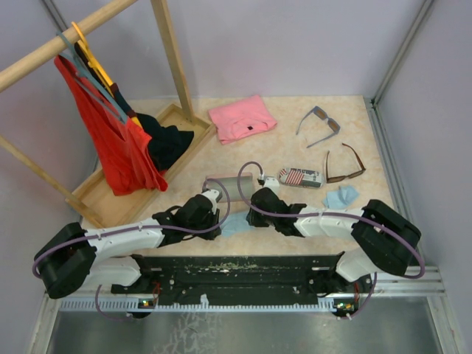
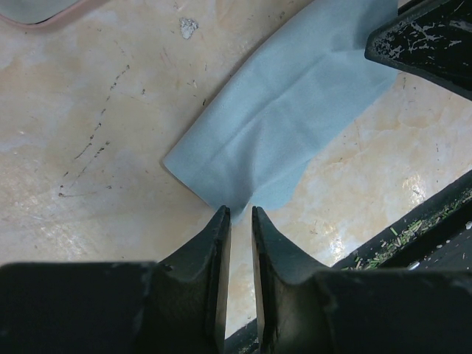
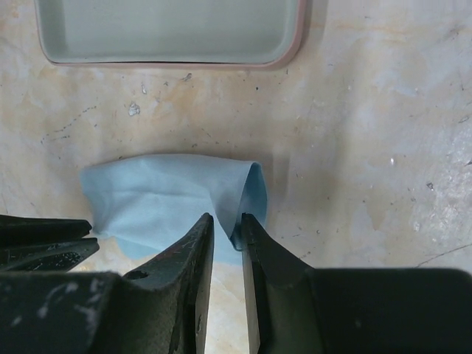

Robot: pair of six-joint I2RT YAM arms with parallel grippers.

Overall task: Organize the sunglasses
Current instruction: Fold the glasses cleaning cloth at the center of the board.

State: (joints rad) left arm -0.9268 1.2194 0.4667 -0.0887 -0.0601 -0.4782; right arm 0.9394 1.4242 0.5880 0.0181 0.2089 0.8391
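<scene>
Both pairs of sunglasses are seen only in the top view, and neither is held or touched.
- The grey-blue sunglasses [image 1: 319, 122] lie towards the far right of the table [image 1: 295, 147] with their arms unfolded.
- The brown sunglasses [image 1: 345, 165] lie nearer, also unfolded. They are just right of the flag-patterned case [image 1: 301, 177] and just behind a small light blue cloth [image 1: 341, 197].

Both pairs are placed well apart from both grippers, off to the right and further back. The right gripper is the closer one, and the flag-patterned case lies between it and the brown pair.

- Left gripper [image 2: 241, 215]: the jaws are set to a narrow slit. The edge of the light blue cloth between the arms [image 2: 280, 125] is met right at the fingertips. Whether it is pinched cannot be told.
- Right gripper [image 3: 227, 221]: the jaws are set to a narrow slit and a raised fold of the same cloth sits between them, not yet gripped.

The two grippers are positioned near each other at the centre front, one at each end of that cloth. An open case with a pink rim [image 1: 228, 184] is seen just behind them.
</scene>
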